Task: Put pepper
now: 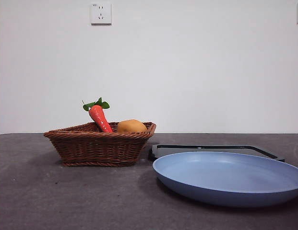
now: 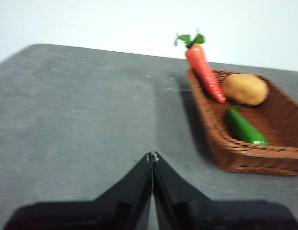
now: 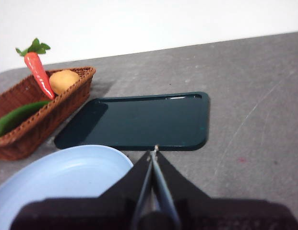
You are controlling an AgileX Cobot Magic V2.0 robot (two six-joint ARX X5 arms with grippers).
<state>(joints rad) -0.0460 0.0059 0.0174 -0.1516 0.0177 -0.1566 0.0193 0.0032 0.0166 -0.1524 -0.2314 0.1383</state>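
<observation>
The dark-green pepper (image 2: 244,128) lies inside the brown wicker basket (image 2: 264,158), next to a potato (image 2: 245,89) and a carrot (image 2: 205,71) that leans on the rim. In the right wrist view the pepper (image 3: 17,118) also lies in the basket (image 3: 43,112). In the front view the basket (image 1: 98,143) hides the pepper. My left gripper (image 2: 152,156) is shut and empty above bare table beside the basket. My right gripper (image 3: 153,152) is shut and empty short of the near edge of the dark tray (image 3: 139,122). Neither gripper shows in the front view.
A blue plate (image 1: 230,177) sits at the front right, and shows in the right wrist view (image 3: 57,182). The dark tray (image 1: 211,149) lies behind it. The carrot (image 1: 100,117) and potato (image 1: 131,126) stick up above the basket rim. A wall stands behind the grey table.
</observation>
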